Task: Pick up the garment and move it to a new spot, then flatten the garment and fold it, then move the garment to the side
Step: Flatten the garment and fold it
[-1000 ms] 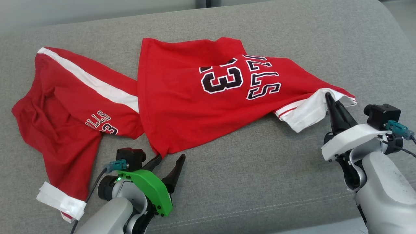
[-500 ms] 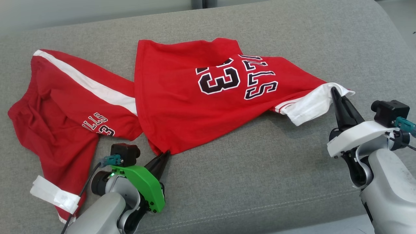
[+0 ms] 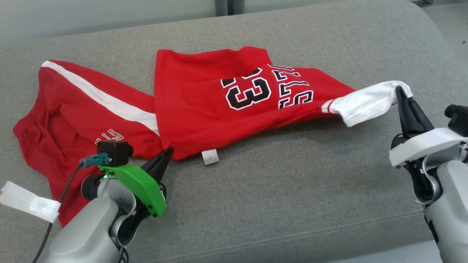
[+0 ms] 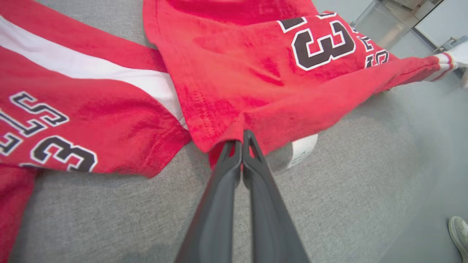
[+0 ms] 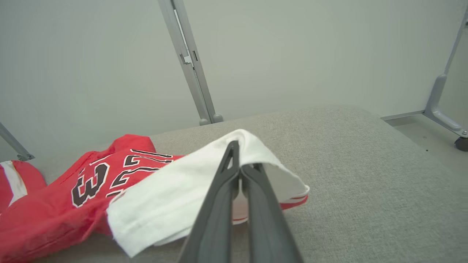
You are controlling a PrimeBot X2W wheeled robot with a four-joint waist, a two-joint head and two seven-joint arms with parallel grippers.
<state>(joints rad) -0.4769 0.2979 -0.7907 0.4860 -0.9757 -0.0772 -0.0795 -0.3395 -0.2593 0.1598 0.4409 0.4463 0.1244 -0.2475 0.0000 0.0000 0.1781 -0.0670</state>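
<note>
Here, in the head view, the garment (image 3: 204,106), a red jersey lettered in black and white, lies across the middle of the grey upholstered surface (image 3: 292,190). Its left edge overlaps a pair of red shorts (image 3: 73,120) with a white stripe. My left tool (image 3: 166,153) is closed on the garment's near hem corner, just beside a small white label (image 3: 210,156). My right tool (image 3: 399,91) is closed on the white sleeve (image 3: 365,104) at the far right, which is raised off the surface. In the left wrist view, my left tool (image 4: 242,140) pinches a red fold of hem between meeting fingertips. The shorts (image 4: 73,109) lie to the left, the label (image 4: 303,148) to the right, and a pale shoe (image 4: 459,230) shows at the lower right. In the right wrist view, my right tool (image 5: 237,153) clamps the white sleeve (image 5: 175,201) near its upper edge. The garment (image 5: 55,212) trails down to the left on the grey surface (image 5: 365,182).
</note>
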